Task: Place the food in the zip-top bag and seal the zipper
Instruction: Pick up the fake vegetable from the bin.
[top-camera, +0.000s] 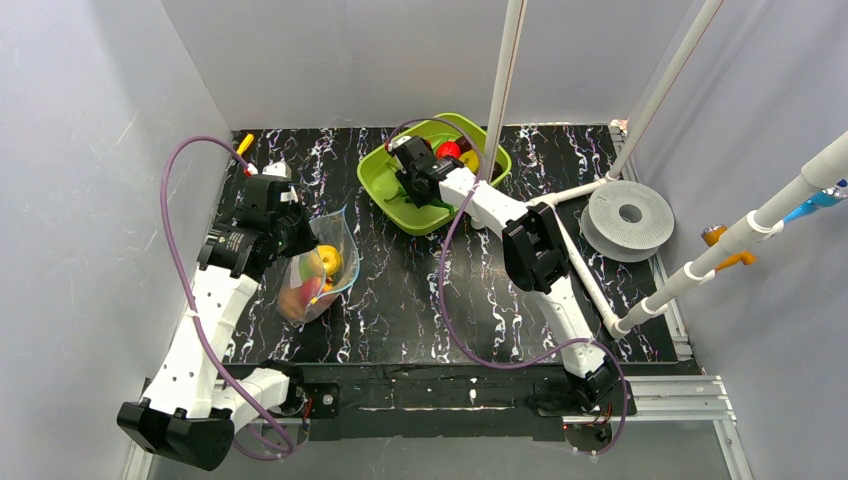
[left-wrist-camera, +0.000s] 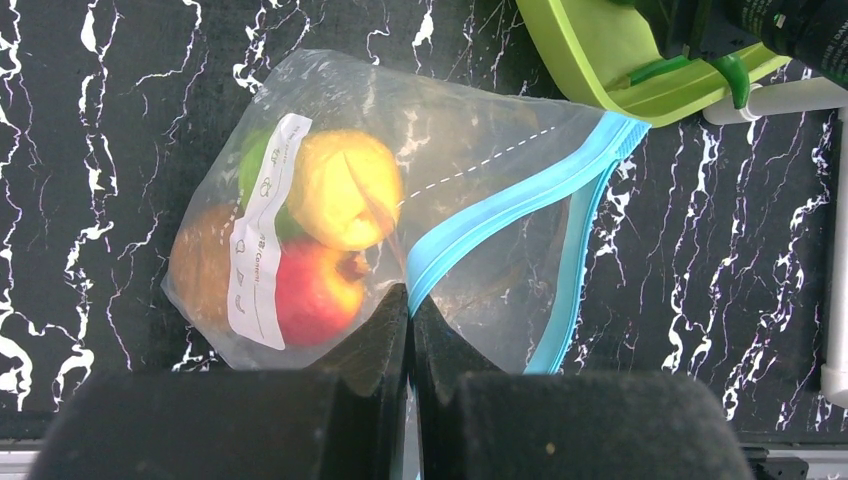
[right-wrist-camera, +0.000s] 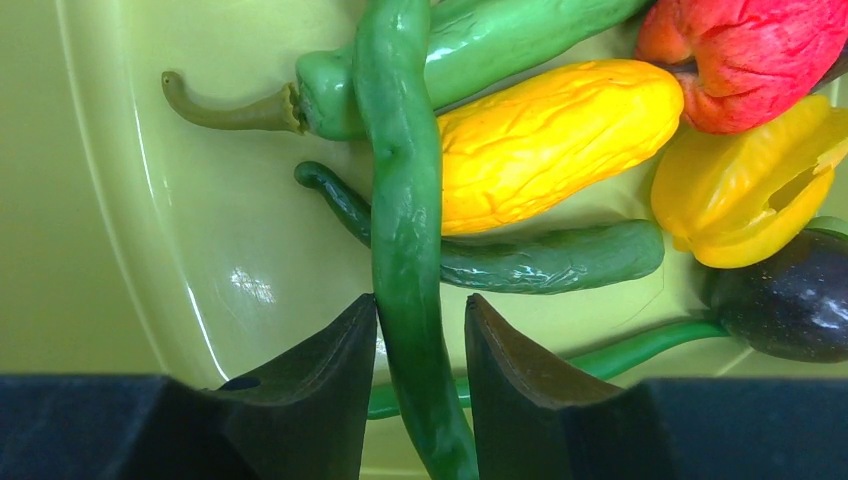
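Overhead view of a black, white-veined desk (top-camera: 400, 310) with a lime-green tray (top-camera: 383, 190) at its far middle. The clear zip-top bag (top-camera: 322, 265) lies on the desk on the left arm's side of the tray, nearer the arm bases, one corner close under the tray's rim. The left gripper (left-wrist-camera: 410, 298) has its jaws pressed together, pinching the bag's edge partway along the blue-teal zipper (left-wrist-camera: 520, 205); the bag's mouth gapes open toward the tray. Inside the bag, behind a white label (left-wrist-camera: 262, 240), sit a yellow fruit (left-wrist-camera: 345, 190), a red fruit (left-wrist-camera: 315, 290), a brown piece (left-wrist-camera: 200, 265) and something green (left-wrist-camera: 255, 165). The right gripper (right-wrist-camera: 420, 320) is down inside the tray, jaws spread on either side of a long green pepper (right-wrist-camera: 405, 200), with a sliver of tray showing between the pepper and one jaw. Also in the tray are a wrinkled yellow vegetable (right-wrist-camera: 550, 140), a red piece (right-wrist-camera: 750, 60), a yellow pepper (right-wrist-camera: 750, 190), a dark eggplant (right-wrist-camera: 790, 300) and more green chilies (right-wrist-camera: 540, 260).
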